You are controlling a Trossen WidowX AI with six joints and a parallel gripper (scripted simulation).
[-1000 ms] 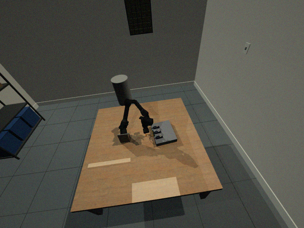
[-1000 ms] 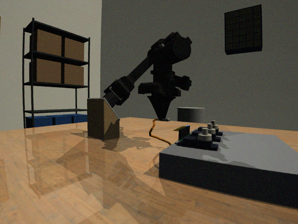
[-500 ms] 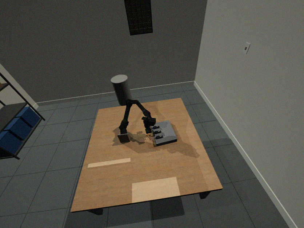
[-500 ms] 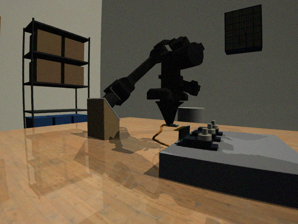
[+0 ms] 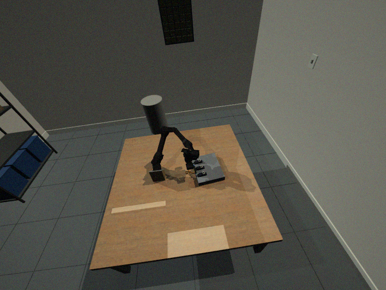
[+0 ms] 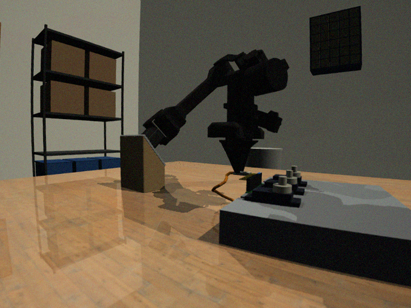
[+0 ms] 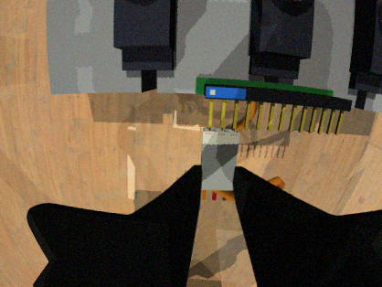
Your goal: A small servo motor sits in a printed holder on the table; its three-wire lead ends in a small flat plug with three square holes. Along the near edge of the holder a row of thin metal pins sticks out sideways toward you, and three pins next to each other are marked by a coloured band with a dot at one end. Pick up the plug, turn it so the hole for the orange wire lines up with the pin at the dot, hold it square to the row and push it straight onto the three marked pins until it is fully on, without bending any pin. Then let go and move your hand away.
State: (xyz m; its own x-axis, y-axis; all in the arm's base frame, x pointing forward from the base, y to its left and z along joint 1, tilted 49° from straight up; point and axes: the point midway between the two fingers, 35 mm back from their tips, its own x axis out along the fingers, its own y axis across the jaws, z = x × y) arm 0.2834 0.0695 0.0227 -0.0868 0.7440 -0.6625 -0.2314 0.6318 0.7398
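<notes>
My gripper is shut on the pale flat plug, gripping its rear half. The plug's front edge with three small holes faces the pin row. It sits in line with the three pins at the blue band; their tips are at or just short of the plug face. The row runs slightly slanted to that face. The white dot is at the band's left end, and the orange wire is on the plug's left. The orange lead loops below the gripper.
The grey holder block carries three dark servos. Unmarked pins continue to the right in the wrist view, close beside the right finger's side. The arm's wedge base stands on the wooden table.
</notes>
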